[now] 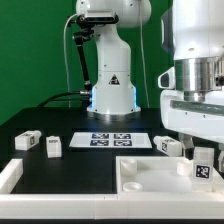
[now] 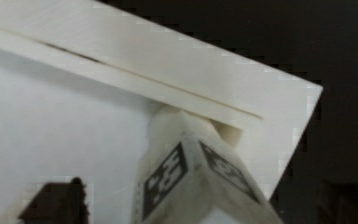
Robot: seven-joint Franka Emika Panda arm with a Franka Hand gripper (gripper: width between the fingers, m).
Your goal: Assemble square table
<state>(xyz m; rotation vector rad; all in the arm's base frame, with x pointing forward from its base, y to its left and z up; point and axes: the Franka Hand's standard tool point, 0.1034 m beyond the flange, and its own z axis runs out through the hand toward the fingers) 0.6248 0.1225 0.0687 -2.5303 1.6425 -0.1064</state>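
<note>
The square slab (image 1: 150, 178) lies at the front, rimmed and recessed. One white leg (image 1: 203, 167) with a tag stands upright at the slab's corner on the exterior view's right. My gripper (image 1: 200, 150) hangs straight over that leg. In the wrist view the leg (image 2: 202, 175) rises from the slab's corner (image 2: 247, 90) toward the camera, one edge facing me and two tagged faces showing. My gripper (image 2: 199, 205) straddles it, open. White slab shows between the dark finger (image 2: 55, 200) and the leg. Three loose legs lie on the black table: two (image 1: 27, 140) (image 1: 52, 146) on the exterior view's left, one (image 1: 168, 144) behind the slab.
The marker board (image 1: 110, 140) lies flat in the middle of the table in front of the arm's base (image 1: 112, 95). A long white bar (image 1: 10, 175) edges the workspace at the exterior view's left front. A green wall stands behind.
</note>
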